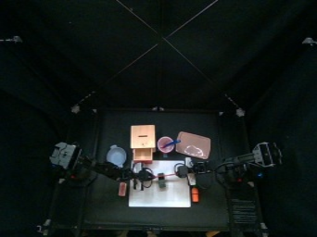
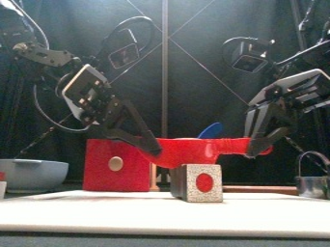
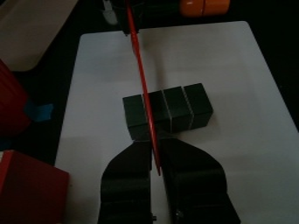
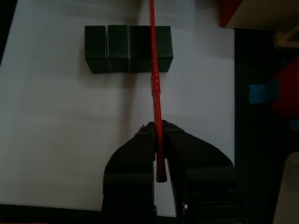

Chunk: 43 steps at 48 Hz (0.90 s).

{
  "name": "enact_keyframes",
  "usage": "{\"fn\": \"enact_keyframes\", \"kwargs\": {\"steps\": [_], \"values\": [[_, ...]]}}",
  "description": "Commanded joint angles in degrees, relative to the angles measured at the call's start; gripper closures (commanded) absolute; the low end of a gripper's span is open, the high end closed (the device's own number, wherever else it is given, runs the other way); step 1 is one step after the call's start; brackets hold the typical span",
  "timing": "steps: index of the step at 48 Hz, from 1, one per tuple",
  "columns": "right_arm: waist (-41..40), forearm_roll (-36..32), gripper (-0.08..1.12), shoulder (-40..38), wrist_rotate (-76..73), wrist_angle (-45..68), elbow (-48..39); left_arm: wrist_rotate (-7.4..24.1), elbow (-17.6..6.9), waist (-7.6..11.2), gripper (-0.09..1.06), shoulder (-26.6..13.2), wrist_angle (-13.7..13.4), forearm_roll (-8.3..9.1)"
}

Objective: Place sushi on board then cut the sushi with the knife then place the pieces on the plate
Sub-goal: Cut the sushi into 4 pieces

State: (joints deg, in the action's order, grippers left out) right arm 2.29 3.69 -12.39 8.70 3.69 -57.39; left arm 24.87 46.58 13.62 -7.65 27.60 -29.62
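Note:
The dark green sushi roll (image 2: 198, 181) of several joined blocks lies on the white cutting board (image 3: 233, 70), seen end-on from the front. A thin red toy knife (image 3: 140, 79) stretches level over the roll, crossing it near one end (image 4: 156, 52). My left gripper (image 3: 152, 149) is shut on the blade end and my right gripper (image 4: 158, 131) is shut on the ridged handle. From the front, the left gripper (image 2: 145, 147) and right gripper (image 2: 258, 143) flank the roll just above its top. I cannot tell whether the blade touches the roll.
The wooden box with its red drawer front (image 2: 116, 164) stands behind the board at the left, with the blue-grey bowl (image 2: 29, 174) further left. The pink tray (image 1: 195, 145) and red cup (image 1: 166, 143) are at the back. An orange toy (image 3: 201, 7) sits by the board's right edge.

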Motion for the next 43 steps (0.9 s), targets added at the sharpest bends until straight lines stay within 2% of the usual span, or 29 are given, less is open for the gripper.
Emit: {"fn": "enact_keyframes", "kwargs": {"steps": [1, 11, 19, 28, 43], "values": [[-0.4, -0.2, 0.64, -0.4, 0.2, 0.6, 1.8, 0.2, -1.2, -0.26, 0.56, 1.7, 0.4, 0.53], [-0.5, -0.8, 0.65, -0.8, 0.3, 0.6, 2.4, 0.1, -0.9, -1.14, 0.56, 3.1, -0.1, 1.49], [-0.3, -0.7, 0.65, 0.6, 0.1, 0.3, 2.3, -0.1, -1.0, -1.23, 0.56, 2.6, -1.5, 1.41], [-0.3, -0.5, 0.65, 1.3, 0.1, 0.2, 2.5, -0.1, -0.9, -1.23, 0.56, 2.5, -1.7, 1.32], [-0.5, -0.7, 0.65, 3.8, 0.1, 0.2, 2.5, -0.2, -1.1, -1.23, 0.56, -0.3, -1.7, 1.23]]}}
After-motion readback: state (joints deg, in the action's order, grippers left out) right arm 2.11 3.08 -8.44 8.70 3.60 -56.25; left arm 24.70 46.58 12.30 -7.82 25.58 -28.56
